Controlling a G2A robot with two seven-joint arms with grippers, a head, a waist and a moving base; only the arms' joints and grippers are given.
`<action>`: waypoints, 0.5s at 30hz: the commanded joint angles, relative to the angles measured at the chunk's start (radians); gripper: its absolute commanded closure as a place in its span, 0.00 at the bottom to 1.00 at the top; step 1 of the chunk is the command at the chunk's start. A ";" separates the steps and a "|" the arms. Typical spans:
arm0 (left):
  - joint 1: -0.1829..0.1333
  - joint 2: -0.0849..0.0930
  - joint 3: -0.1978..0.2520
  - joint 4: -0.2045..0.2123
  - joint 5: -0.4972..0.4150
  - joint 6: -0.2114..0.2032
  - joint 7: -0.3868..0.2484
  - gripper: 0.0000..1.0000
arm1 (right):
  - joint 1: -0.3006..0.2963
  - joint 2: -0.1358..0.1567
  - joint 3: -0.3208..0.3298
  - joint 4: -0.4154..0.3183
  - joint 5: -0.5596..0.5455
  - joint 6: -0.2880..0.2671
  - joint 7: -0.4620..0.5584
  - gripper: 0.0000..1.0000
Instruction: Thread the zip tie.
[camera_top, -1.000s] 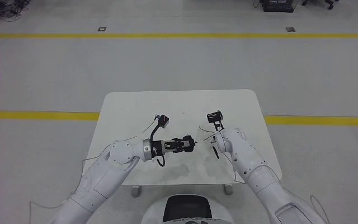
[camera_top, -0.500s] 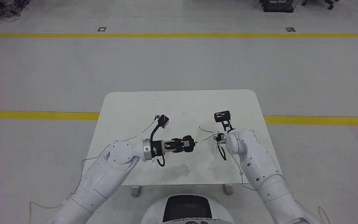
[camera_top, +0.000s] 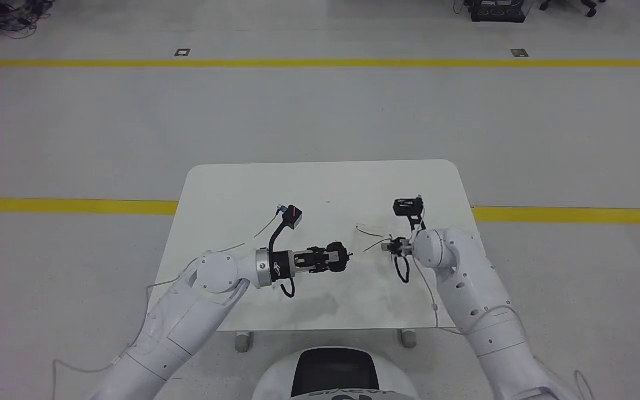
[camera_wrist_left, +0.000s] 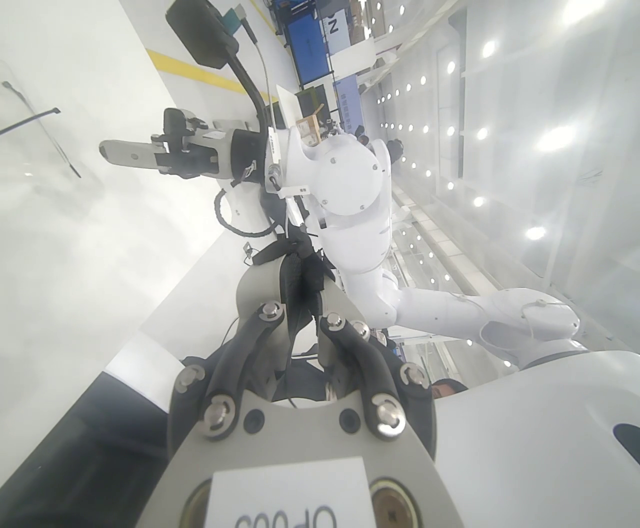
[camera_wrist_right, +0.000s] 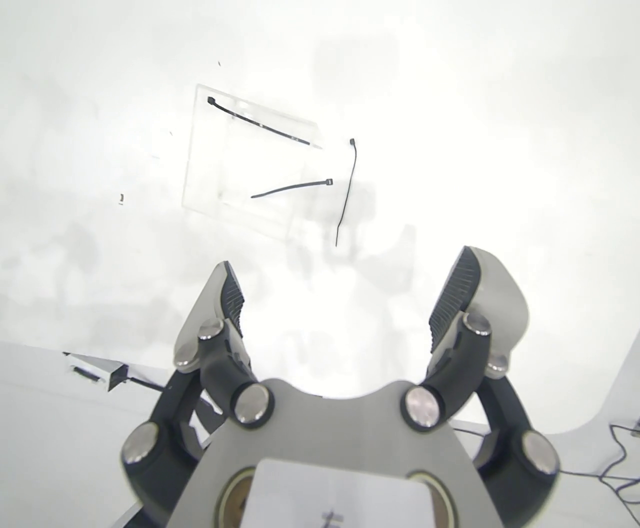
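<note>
Zip ties (camera_wrist_right: 292, 187) lie clear of table (camera_wrist_right: 450, 100) edge, right gripper (camera_wrist_right: 345, 265) spread, left gripper (camera_wrist_left: 300, 280) closed.

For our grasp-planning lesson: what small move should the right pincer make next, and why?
Probably lower the right pincer toward the zip tie lying beside the clear sheet: the pincer is open, empty and above the table.

Light: you get bright, even light from above; ceiling lamps (camera_wrist_left: 555, 137) glow as round spots in the left wrist view.
Glare: the white counter (camera_wrist_right: 500, 125) washes out in your right wrist view.
Shadows: soft, pale grey on it.
Edges: both wrist views bend lines.
</note>
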 joint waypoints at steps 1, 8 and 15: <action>0.000 0.000 0.000 0.000 0.000 0.000 0.000 1.00 | 0.005 0.000 0.000 0.004 0.005 0.006 0.024 0.00; 0.000 0.000 0.000 0.000 0.000 0.000 0.000 1.00 | 0.007 0.001 0.002 0.004 0.009 0.007 0.029 0.00; 0.000 0.000 0.000 0.000 0.000 0.000 0.000 1.00 | 0.051 -0.012 -0.049 0.068 -0.081 0.136 0.033 0.00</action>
